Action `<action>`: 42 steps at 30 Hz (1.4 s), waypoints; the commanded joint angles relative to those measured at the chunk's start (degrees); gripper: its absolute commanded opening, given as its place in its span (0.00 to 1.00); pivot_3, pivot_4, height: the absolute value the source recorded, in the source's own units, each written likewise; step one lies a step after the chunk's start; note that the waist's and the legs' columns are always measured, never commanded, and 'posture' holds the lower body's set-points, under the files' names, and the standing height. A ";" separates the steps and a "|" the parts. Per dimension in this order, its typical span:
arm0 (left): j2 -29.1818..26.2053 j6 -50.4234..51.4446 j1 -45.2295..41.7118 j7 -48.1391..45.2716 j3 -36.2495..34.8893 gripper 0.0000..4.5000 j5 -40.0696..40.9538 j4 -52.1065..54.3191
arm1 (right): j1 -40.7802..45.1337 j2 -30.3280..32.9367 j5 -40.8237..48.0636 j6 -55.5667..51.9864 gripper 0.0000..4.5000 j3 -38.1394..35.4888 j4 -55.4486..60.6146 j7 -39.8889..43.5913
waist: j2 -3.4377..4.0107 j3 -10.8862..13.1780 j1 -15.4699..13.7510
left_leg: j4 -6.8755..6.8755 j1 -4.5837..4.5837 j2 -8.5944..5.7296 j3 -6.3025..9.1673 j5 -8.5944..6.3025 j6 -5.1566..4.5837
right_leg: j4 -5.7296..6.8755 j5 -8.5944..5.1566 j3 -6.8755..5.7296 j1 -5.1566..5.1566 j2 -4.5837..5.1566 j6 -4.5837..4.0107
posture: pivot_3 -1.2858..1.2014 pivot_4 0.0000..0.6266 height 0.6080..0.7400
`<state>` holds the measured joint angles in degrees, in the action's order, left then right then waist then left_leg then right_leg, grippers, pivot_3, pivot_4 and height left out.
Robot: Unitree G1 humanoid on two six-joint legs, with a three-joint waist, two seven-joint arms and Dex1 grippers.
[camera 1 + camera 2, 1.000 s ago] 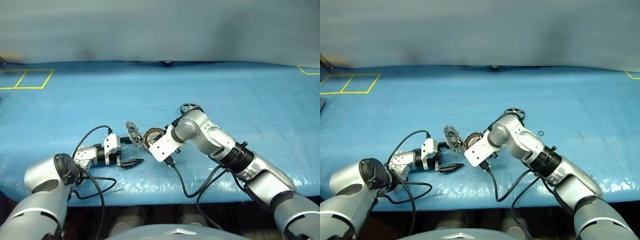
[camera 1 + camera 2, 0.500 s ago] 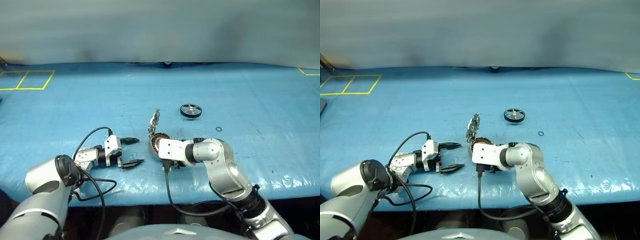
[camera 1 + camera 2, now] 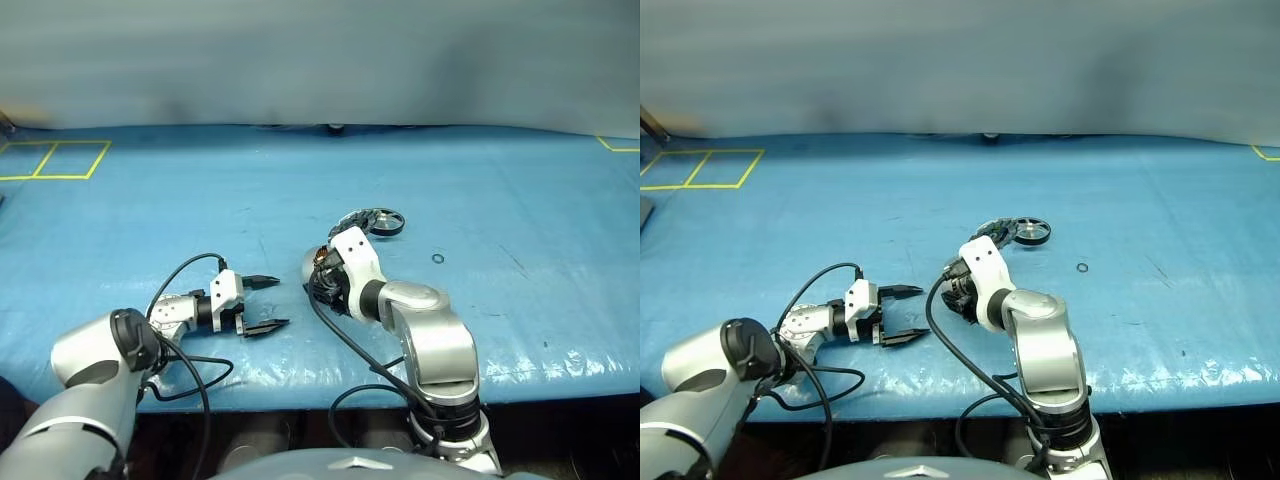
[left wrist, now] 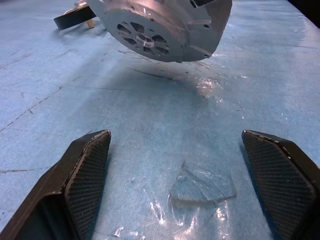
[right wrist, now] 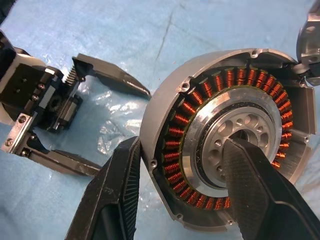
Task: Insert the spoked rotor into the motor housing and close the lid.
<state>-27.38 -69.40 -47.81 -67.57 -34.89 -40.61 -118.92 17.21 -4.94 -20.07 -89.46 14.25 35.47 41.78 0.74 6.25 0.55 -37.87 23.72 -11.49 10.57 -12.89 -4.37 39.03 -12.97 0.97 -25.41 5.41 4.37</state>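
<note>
Housing (image 5: 227, 145): silver casing, copper winding ring, drilled hub; open face tilted toward the wrist camera. Right gripper (image 5: 185, 192) clamps its rim. Left gripper (image 4: 187, 182) released, spread wide.

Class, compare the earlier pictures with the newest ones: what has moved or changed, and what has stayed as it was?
The right gripper, shut on the motor housing throughout, swung round with its arm and turned the housing over, lifting it clear of the table; the lid now lies toward the spoked rotor. The left gripper stayed put, jaws open. The rotor has not moved.
</note>
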 commanded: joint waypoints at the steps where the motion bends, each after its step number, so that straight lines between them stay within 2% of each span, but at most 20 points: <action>1: -0.73 0.34 0.94 -0.07 0.83 1.00 -1.27 -1.08 | 2.46 -4.45 4.98 -2.84 0.46 -1.54 1.82 -3.17 | 0.00 0.00 0.14 | 0.00 -0.01 0.00 0.00 -0.01 -0.02 | 0.01 0.00 0.00 0.00 0.00 0.00 | 0.52 0.24 1.00; 13: -2.05 -0.68 2.70 0.19 0.48 1.00 -1.36 -1.08 | 1.91 -12.27 15.21 -3.04 0.46 -7.27 -3.85 -15.50 | 0.01 0.00 1.00 | 0.15 -0.13 0.06 0.01 0.05 0.08 | 0.01 0.05 0.00 0.03 -0.03 -0.08 | 0.52 0.24 1.00; 32: -3.29 -0.24 2.86 -0.08 0.67 1.00 -1.01 -1.08 | -0.25 -9.70 34.28 -3.04 0.46 -7.61 -3.62 -28.48 | 0.03 -0.01 1.65 | 0.41 -0.23 0.17 0.02 0.13 0.15 | -0.01 0.05 0.03 0.01 -0.10 -0.20 | 0.52 0.24 1.00; 38: -4.03 -0.47 3.50 -0.14 0.54 1.00 -0.83 -1.08 | -0.28 -8.46 39.90 -3.04 0.90 -7.87 -4.20 -33.03 | 0.03 -0.01 1.79 | 0.63 -0.41 0.20 0.02 0.17 0.15 | -0.04 0.04 0.07 0.08 -0.12 -0.22 | 0.52 0.24 1.00; 42: -4.30 -0.42 3.52 -0.21 0.48 1.00 -0.73 -1.08 | 0.53 -9.28 44.12 -3.04 0.90 -10.22 -4.27 -35.59 | 0.02 -0.01 1.88 | 0.80 -0.56 0.23 0.02 0.21 0.14 | -0.06 0.00 0.09 0.18 -0.13 -0.29 | 0.52 0.24 1.00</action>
<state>-29.98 -70.66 -45.84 -67.65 -35.42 -41.02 -118.97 22.07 -8.70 21.57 -91.96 3.89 29.80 7.21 0.76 6.23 2.43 -37.05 23.14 -11.25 10.59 -12.67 -4.24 38.96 -12.97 1.06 -25.22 5.27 4.07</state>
